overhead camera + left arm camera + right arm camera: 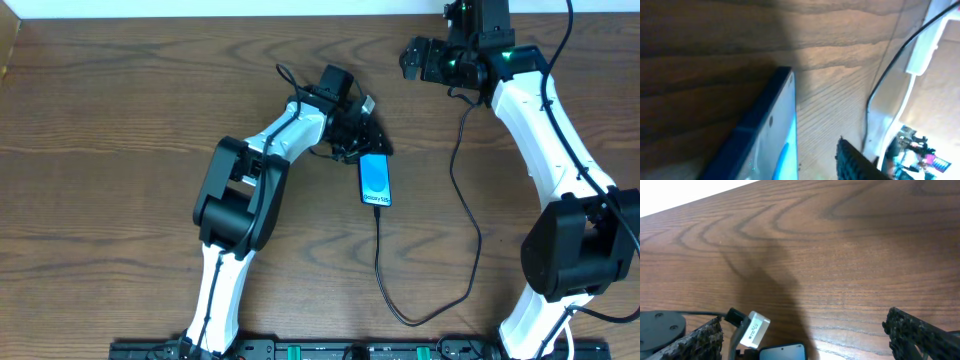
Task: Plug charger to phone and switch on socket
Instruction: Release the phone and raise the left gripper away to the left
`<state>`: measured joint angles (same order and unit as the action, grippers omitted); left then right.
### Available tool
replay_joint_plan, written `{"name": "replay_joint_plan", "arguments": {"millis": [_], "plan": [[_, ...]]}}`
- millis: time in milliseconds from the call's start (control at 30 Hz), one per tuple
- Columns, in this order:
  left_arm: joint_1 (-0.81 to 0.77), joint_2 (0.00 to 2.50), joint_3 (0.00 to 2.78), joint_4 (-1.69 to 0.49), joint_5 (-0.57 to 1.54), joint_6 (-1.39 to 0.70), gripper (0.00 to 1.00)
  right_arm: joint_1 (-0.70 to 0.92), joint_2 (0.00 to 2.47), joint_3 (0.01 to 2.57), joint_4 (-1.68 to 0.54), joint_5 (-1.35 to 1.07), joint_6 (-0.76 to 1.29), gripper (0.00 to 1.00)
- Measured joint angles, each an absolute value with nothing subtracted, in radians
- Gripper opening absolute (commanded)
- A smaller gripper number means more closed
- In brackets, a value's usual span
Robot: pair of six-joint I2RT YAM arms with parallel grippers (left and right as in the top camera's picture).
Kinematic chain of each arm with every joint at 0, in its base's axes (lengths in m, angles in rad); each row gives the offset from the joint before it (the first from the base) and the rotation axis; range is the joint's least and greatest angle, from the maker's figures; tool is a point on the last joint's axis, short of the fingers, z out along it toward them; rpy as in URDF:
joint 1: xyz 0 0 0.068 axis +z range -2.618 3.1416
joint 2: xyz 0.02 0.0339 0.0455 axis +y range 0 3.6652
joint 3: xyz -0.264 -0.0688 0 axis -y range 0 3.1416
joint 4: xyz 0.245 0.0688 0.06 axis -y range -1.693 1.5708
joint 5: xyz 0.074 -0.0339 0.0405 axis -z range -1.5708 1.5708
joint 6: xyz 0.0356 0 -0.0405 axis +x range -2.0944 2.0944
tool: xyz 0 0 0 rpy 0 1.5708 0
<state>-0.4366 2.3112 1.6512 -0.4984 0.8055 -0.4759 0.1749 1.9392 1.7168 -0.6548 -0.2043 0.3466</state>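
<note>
Left gripper: sitting at the phone's top end; you cannot tell if it is pinching.
Right gripper: you are holding it spread wide apart.
Charger: touching the phone's bottom end.

A dark wood-grain table fills the scene under even indoor light. A white band borders its far edge behind the right claw; a soft shadow lies ahead of it.
</note>
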Motion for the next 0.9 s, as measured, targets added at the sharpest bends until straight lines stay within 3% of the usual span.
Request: {"name": "replay_joint_plan", "arguments": {"millis": [900], "plan": [[-0.440,2.267,1.682,-0.629,0.509,-0.475,0.52,0.175,1.939,1.717,-0.662,-0.204,0.347,0.99]]}}
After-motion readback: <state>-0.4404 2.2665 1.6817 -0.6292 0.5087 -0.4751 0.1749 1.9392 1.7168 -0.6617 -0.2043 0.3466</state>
